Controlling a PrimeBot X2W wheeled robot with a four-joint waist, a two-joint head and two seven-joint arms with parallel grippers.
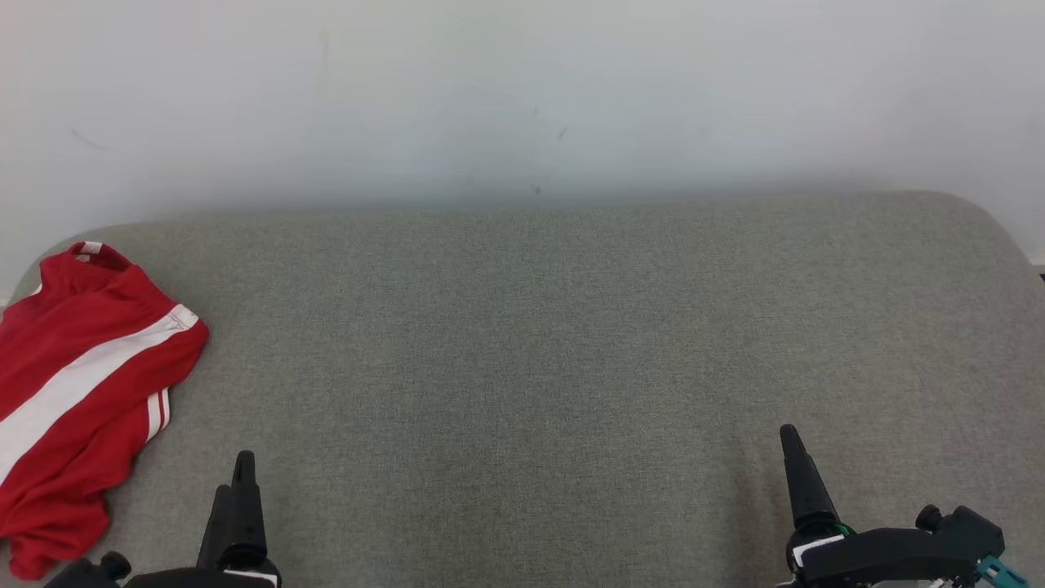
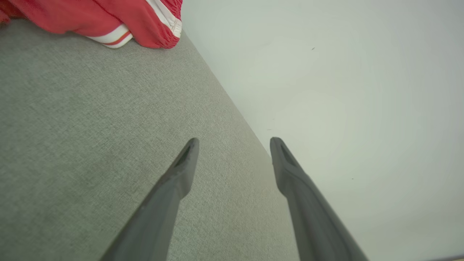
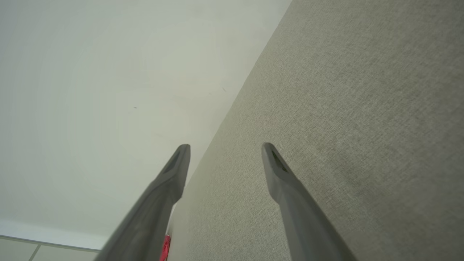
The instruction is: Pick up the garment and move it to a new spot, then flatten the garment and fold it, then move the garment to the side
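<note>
Lying crumpled at the far left edge of the grey woven fabric surface (image 1: 522, 367) is the single red garment with white stripes (image 1: 82, 384), part of it running past the left border of the head view. Just to its right, at the bottom of that view, the left gripper (image 1: 234, 482) hangs over bare fabric, apart from the garment. In the left wrist view its two long dark fingers (image 2: 174, 188) stand spread wide with nothing between them, and the garment (image 2: 108, 18) sits in the far corner ahead. Well apart, at the lower right, the right gripper (image 1: 804, 482) also hangs over bare fabric. Its own wrist view shows this gripper (image 3: 224, 148) equally wide and empty. A pale plain wall (image 1: 522, 98) rises behind the surface. Counted: one garment, two grippers, two fingers each.
</note>
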